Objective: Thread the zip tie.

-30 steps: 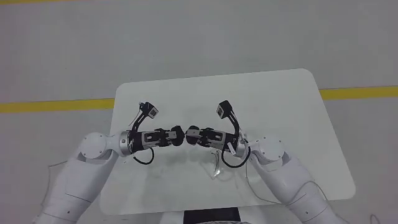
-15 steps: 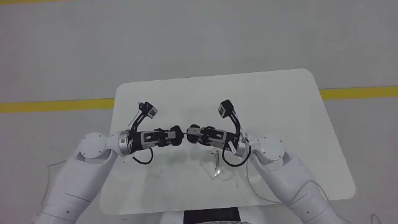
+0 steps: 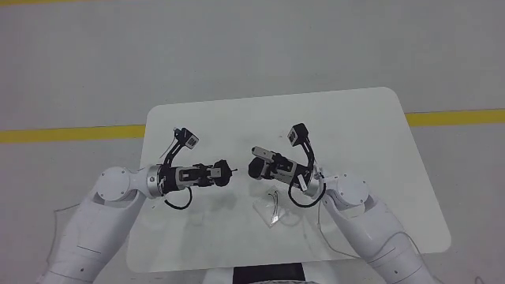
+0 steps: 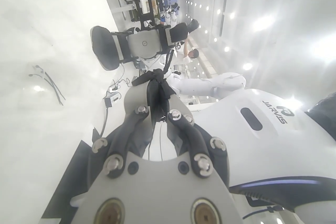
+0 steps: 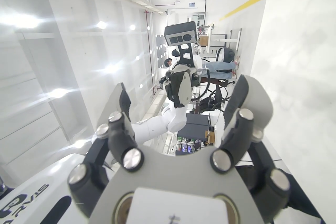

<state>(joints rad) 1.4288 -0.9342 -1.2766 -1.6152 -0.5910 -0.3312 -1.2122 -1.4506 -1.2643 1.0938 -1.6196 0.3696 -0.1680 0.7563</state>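
While our left gripper (image 4: 157,93) pinches the zip tie (image 4: 157,77), our right gripper (image 5: 183,91) gapes wide, empty. Next, probably, the left one draws back with the tie.

One tie held, a few spare.
I have two pairs: left fingers (image 4: 135,97) and right fingers (image 5: 245,93); one black zip tie (image 4: 157,79) in the left; a few loose ties (image 4: 48,84), number unclear, on one tabletop (image 3: 355,126).

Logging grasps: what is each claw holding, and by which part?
The left claw pinches a black zip tie at its tips; which part, I cannot tell. The right claw is open, empty.
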